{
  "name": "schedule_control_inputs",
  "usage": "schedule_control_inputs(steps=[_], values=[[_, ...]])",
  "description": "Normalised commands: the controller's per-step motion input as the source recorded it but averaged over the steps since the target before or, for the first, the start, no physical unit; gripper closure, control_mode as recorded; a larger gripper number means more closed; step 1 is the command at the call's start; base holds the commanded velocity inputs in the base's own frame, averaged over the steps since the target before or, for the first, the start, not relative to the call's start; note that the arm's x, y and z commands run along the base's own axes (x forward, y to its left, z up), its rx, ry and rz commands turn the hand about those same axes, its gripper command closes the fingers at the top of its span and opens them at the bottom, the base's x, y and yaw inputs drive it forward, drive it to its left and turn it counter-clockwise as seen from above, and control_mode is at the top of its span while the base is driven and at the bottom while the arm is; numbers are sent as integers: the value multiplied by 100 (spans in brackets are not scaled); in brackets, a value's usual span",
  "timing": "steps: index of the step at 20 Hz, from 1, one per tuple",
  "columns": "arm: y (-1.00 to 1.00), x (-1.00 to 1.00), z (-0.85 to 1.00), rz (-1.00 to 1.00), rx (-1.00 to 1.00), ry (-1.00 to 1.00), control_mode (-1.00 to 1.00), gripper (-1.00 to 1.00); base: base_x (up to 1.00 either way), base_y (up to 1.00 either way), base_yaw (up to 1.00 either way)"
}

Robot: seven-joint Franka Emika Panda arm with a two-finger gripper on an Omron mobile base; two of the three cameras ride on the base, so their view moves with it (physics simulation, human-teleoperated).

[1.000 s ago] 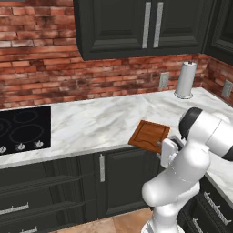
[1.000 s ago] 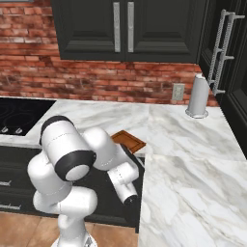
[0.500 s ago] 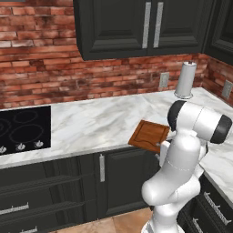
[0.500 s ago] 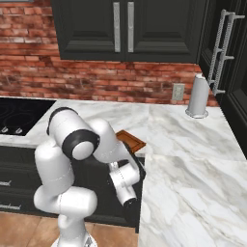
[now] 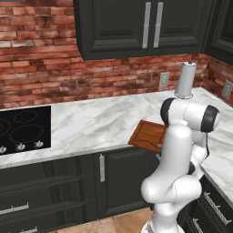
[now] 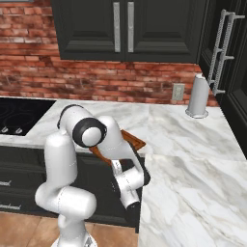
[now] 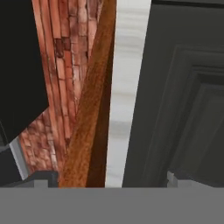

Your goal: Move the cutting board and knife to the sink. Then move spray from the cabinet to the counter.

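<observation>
Look at your gripper [image 7: 107,179] first: in the hand view its two fingertips sit wide apart at the bottom corners, and the edge of the cutting board [image 7: 87,113] runs up between them, so the jaws stand open around the board's edge; you cannot tell whether either pad touches the wood. The view is rolled (the brick wall [image 7: 65,65] appears on the left of it, the dark cabinet front below the worktop on the right). From the left base view, you see the cutting board [image 5: 148,135] lying flat at the near edge of the counter [image 5: 95,123], a corner overhanging the charcoal doors, with the arm's forearm just right of it. From the right base view, the board [image 6: 132,141] is mostly hidden behind the arm's elbow, the wrist hanging low in front of the cabinets. Farther right on the counter, near the wall, stands a steel cylinder [image 5: 186,80]; the black cooktop [image 5: 22,129] lies well to the left.
</observation>
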Motion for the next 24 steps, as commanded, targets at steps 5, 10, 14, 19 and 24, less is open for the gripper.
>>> schedule_control_inputs(steps=[5,10,14,19,24], values=[[0,14,1,0,0,0,-100,-100,0,0,0],[0,18,4,-2,0,0,-100,-100,0,0,0],[5,18,7,-3,0,0,-100,-100,0,0,0],[0,14,1,-1,0,0,-100,-100,0,0,0],[0,11,0,-1,0,0,-100,-100,0,0,0]])
